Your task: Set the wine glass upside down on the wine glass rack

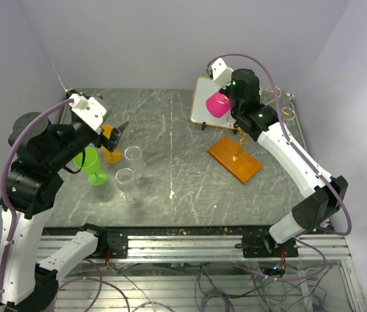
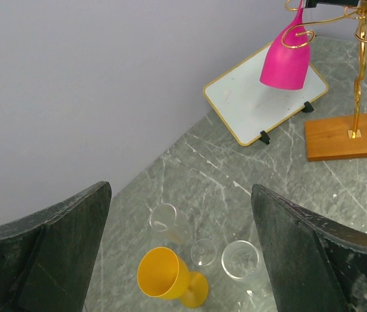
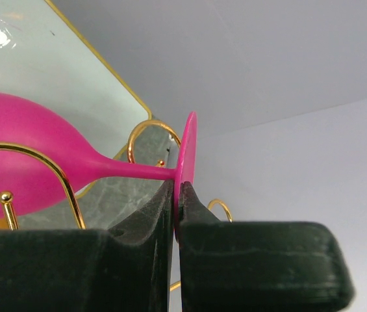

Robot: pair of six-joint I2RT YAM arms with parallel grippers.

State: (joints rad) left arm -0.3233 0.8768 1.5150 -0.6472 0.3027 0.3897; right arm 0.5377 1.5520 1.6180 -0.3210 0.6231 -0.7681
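The pink wine glass (image 1: 217, 104) (image 2: 286, 62) (image 3: 27, 162) hangs upside down at the far right, bowl down and foot up. My right gripper (image 1: 234, 97) (image 3: 177, 185) is shut on the rim of its round foot. The stem lies inside a curled gold arm (image 3: 60, 175) of the wine glass rack (image 1: 235, 159) (image 2: 357, 84), whose thin post stands on an orange-brown wooden base. My left gripper (image 1: 115, 132) (image 2: 180, 188) is open wide and holds nothing, high above a group of glasses at the left.
A yellow glass (image 1: 112, 155) (image 2: 164, 273), a green glass (image 1: 92, 166) and two clear glasses (image 1: 133, 159) (image 1: 125, 182) stand at the left. A gold-framed panel (image 1: 202, 104) (image 2: 248, 97) lies tilted behind the pink glass. Grey walls close in behind and at both sides.
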